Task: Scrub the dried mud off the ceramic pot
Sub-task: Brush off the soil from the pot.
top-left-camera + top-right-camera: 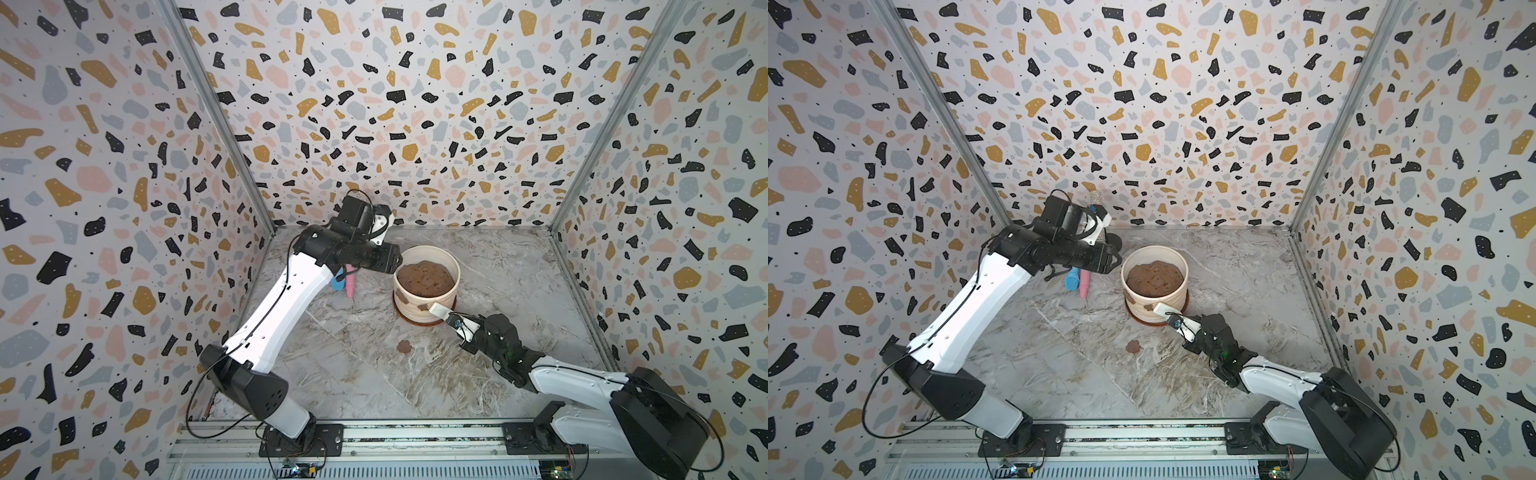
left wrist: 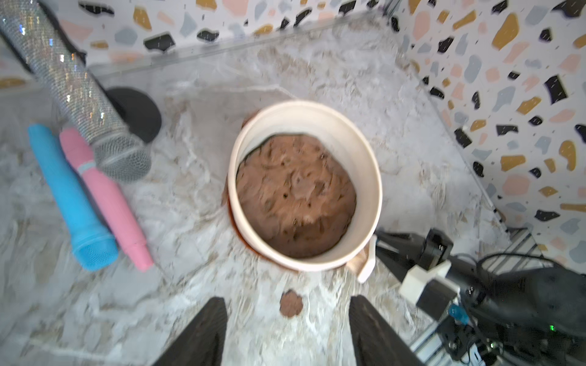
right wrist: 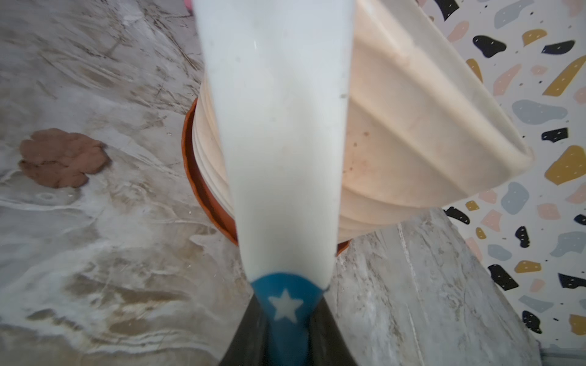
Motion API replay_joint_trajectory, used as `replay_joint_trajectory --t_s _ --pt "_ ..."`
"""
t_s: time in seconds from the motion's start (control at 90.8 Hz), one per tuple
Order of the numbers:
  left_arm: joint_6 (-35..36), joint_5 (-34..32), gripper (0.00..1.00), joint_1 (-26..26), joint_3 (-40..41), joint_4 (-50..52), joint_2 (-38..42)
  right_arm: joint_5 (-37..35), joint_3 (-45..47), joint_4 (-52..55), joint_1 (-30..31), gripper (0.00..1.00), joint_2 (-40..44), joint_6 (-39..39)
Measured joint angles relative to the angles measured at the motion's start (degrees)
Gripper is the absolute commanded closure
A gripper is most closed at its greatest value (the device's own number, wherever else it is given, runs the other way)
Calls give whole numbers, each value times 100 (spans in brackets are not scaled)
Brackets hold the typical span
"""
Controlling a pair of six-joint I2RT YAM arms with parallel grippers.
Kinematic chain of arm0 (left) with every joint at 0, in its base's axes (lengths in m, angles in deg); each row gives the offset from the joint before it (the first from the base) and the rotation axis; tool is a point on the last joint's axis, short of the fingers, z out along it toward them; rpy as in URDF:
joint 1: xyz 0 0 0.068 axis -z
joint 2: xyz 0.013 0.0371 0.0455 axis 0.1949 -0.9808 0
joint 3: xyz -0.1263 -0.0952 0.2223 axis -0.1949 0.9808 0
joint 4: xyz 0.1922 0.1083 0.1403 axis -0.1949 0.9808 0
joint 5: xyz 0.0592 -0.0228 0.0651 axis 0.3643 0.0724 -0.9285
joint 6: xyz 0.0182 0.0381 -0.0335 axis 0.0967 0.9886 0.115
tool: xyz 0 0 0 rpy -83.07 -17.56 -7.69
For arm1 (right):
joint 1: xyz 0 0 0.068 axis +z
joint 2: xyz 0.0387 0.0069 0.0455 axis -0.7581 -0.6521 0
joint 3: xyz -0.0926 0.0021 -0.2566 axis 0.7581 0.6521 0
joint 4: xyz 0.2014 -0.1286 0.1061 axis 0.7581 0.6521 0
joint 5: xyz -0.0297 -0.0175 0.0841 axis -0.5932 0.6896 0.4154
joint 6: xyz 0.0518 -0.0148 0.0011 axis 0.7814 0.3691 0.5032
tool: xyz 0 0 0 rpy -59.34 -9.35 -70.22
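The wide cream ribbed ceramic pot (image 1: 428, 251) stands on the marble surface (image 1: 353, 374). The right fingers (image 3: 244, 345) clench a white, blue-handled scraper (image 3: 279, 126), its tip at the pot's wall beside reddish-brown dried mud (image 1: 423, 308). The left fingers (image 2: 203, 336) hover spread and empty just beside the rim.

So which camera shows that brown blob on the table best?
The right wrist view: the mud patch looks large and sharp. Both top views show a tiny spot; the left wrist view blurs it.
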Motion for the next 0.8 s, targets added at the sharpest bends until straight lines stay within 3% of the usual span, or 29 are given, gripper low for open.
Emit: replay_joint_trajectory --t_s 0.187,0.352,0.462,0.562,0.694,0.804 --pt "291 -173 32 -361 1279 -129 708 -522 20 -1294 219 100 -994 -546" --pt "492 -313 29 -568 1683 -251 1073 -686 17 -1493 485 100 -979 -726" --pt "669 -227 23 -614 1777 -330 1263 -520 0 -970 688 100 -243 -739" --pt "1224 339 13 -636 1779 -328 1325 -157 -76 -129 767 100 776 -549" --pt "2420 1416 16 -619 1567 -17 1211 -20 -350 975 800 100 1917 249" --pt "3425 1834 18 -461 1147 120 942 -343 -699 1818 758 100 2422 1152"
